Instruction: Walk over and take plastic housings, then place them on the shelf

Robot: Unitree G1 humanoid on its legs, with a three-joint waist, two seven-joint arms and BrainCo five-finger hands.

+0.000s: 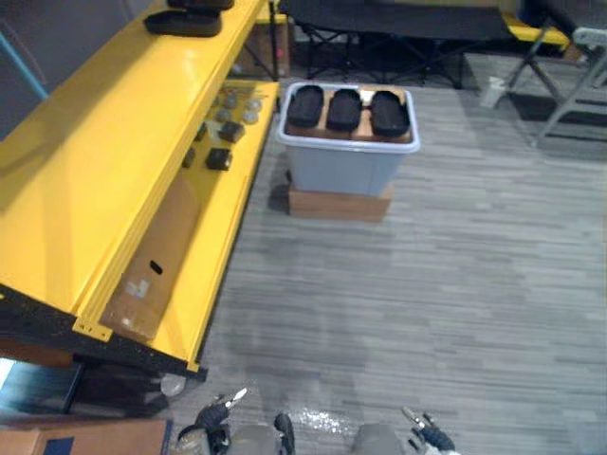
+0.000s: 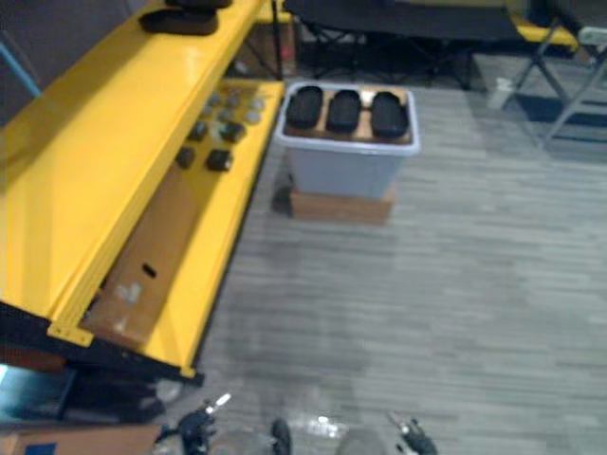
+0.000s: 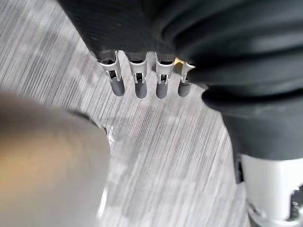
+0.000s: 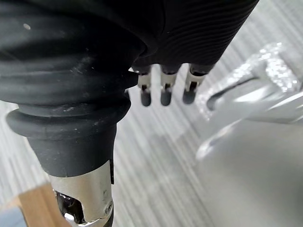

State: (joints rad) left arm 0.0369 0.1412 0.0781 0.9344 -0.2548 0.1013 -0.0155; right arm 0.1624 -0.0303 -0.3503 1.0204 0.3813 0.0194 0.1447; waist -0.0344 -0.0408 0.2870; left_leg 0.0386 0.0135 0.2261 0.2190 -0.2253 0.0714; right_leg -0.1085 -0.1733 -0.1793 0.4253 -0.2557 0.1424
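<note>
Housings [image 1: 344,109] look light, stiff, perhaps slick (grasp long sides); left hand [image 3: 137,82] and right hand [image 4: 164,91] hang straight-fingered, empty.

The yellow shelf [image 1: 104,161] bears black housings [image 1: 183,21] at its far end.

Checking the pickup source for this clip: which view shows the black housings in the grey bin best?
The left eye view: three black housings lie side by side in the grey bin, all unobstructed. The right eye view shows the same row from slightly aside. Both wrist views face the floor.
</note>
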